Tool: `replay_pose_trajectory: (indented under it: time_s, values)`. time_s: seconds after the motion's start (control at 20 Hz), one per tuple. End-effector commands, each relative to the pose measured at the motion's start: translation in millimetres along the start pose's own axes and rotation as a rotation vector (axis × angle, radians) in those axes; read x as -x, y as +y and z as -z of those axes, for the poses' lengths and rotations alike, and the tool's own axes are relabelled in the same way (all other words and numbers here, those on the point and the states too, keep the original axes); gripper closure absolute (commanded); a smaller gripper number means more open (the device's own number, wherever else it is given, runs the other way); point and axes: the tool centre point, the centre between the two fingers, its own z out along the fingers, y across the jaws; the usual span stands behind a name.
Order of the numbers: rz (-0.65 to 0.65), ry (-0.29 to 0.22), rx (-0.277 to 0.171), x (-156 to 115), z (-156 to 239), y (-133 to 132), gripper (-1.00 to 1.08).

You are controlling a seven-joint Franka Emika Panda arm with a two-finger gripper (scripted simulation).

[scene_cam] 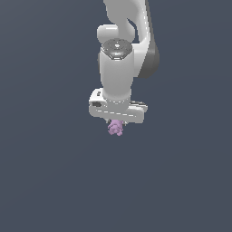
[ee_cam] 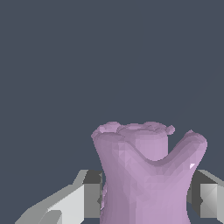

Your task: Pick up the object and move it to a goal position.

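Observation:
The object (scene_cam: 116,128) is a tiny pale purple-pink lumpy piece that sticks out just below my white gripper (scene_cam: 117,123) in the exterior view. In the wrist view the object (ee_cam: 146,175) fills the space between my two fingers (ee_cam: 89,197), which press on it from both sides. My gripper is shut on the object. My fingertips just show below the hand in the exterior view.
The white arm (scene_cam: 120,63) comes down from the top of the exterior view. Around it is only a plain dark blue-grey ground (scene_cam: 45,158).

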Motion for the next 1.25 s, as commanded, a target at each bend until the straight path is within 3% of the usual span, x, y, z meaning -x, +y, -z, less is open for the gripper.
replay_pose_trajectory:
  time_s: [0.0, 0.55, 1.2]
  values:
    - [0.0, -0.001, 0.0, -8.8, 23.6, -4.6, 1.08]
    - [0.0, -0.001, 0.0, -39.8, 95.6, -20.1, 1.08]
    - [0.001, -0.001, -0.001, -51.4, 119.0, -25.4, 1.08]
